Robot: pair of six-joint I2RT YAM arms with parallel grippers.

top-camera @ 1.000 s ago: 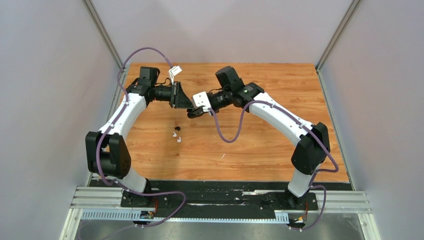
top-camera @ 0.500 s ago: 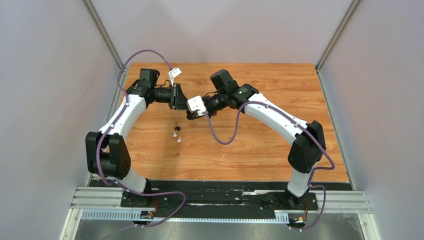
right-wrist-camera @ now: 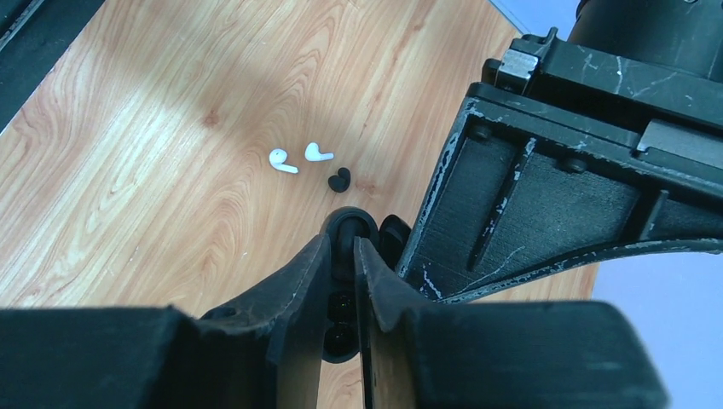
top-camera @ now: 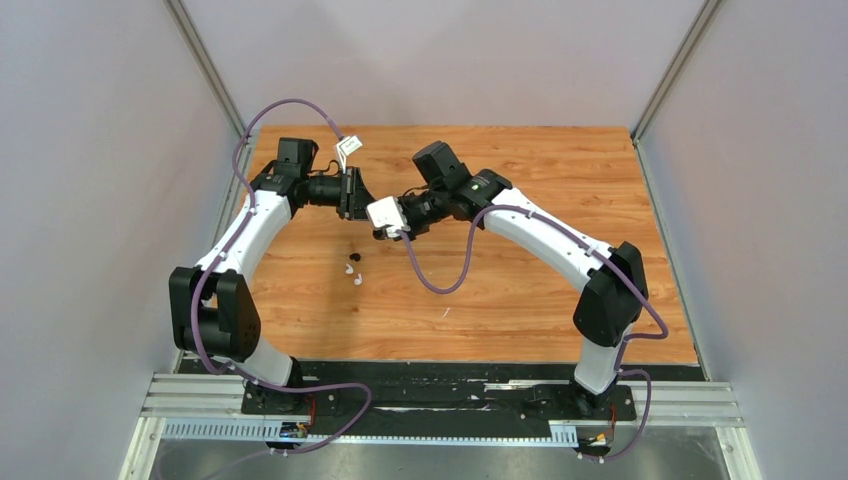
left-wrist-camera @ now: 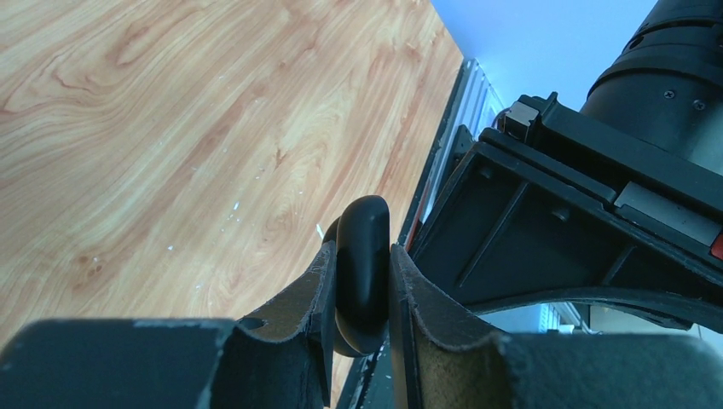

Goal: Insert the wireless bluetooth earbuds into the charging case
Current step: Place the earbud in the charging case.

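My left gripper (left-wrist-camera: 360, 266) is shut on the black charging case (left-wrist-camera: 364, 226), holding it on edge above the table. In the right wrist view the case (right-wrist-camera: 342, 339) lies under my right gripper (right-wrist-camera: 343, 245), its dark sockets showing through the narrow gap between the fingers. The right jaws stand slightly open, and I see nothing pinched between them. Both grippers meet above the table's middle in the top view, left gripper (top-camera: 368, 208) beside right gripper (top-camera: 384, 233). Two white earbuds (right-wrist-camera: 282, 161) (right-wrist-camera: 317, 153) and a black earbud (right-wrist-camera: 338, 180) lie on the wood below them.
The loose earbuds show in the top view as a black one (top-camera: 353, 257) and two white ones (top-camera: 349, 269) (top-camera: 357, 281). The wooden table (top-camera: 520, 290) is walled at the left, right and back. The right arm's purple cable (top-camera: 440, 285) hangs low over the wood.
The right arm has moved slightly left, keeping its gripper up against the left gripper and over the case. Its jaws have parted slightly. The left arm has held still.
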